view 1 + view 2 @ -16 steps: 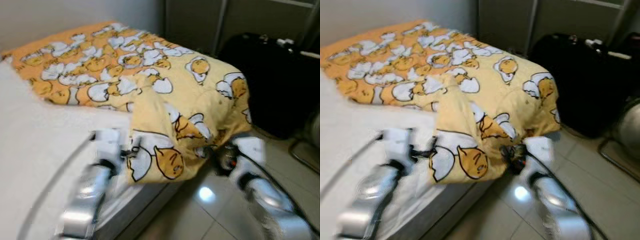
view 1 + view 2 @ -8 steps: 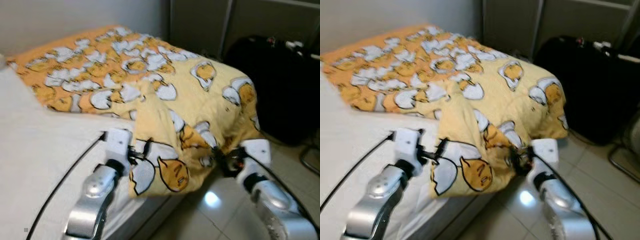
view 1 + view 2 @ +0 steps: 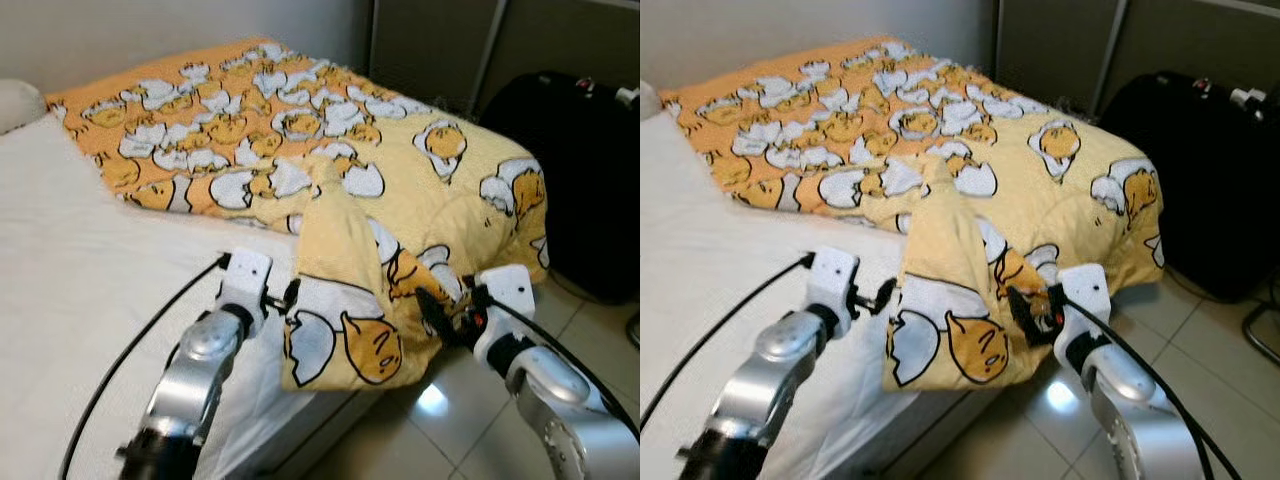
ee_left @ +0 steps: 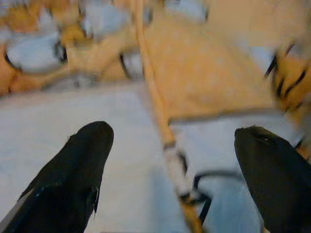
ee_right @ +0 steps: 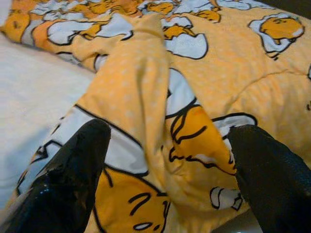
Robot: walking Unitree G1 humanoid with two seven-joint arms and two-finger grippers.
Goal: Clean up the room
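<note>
Both-sided, left pincer and right pincer spread wide, flanking yellow quilt corner

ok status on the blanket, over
Both grippers open: left gripper and right gripper at the blanket corner's edges. Black suitcase beside bed.

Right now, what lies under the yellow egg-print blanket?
The blanket covers the far part of a bed with a white sheet; its corner hangs over the bed's edge above the tiled floor. Whatever is beneath the blanket itself is hidden.
</note>
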